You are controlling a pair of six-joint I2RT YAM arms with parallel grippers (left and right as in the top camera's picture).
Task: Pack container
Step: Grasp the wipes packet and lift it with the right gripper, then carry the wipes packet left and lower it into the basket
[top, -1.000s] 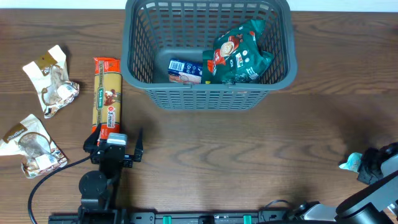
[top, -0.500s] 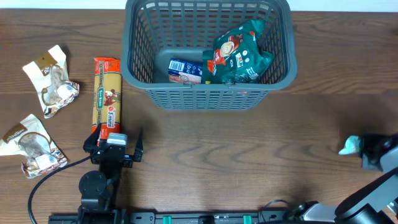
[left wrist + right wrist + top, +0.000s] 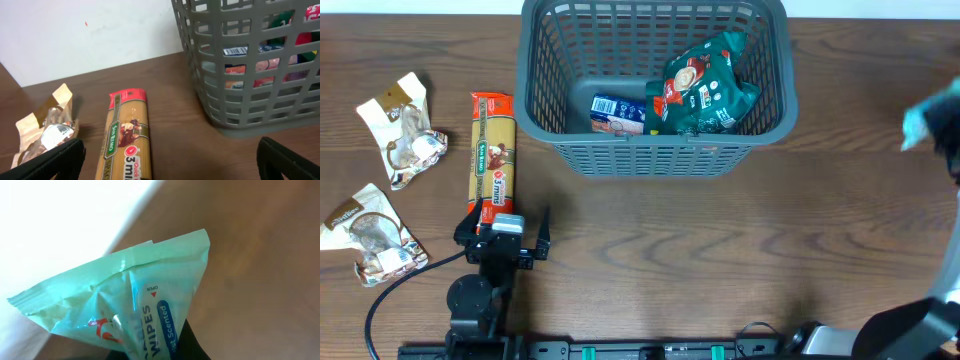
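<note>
One wipes packet, clenched in the right end effector, is swinging up from lower right toward the container; packing is progressing.

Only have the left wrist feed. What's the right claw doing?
Observer: The right claw is shut on a pale green wipes packet, well right of the grey basket.
Operator: What's already in the basket?
Observer: A green pouch and a small blue-and-white carton.
Operator: Anything left of the spaghetti packet?
Observer: Two crumpled snack packets; your view catches only one.
</note>
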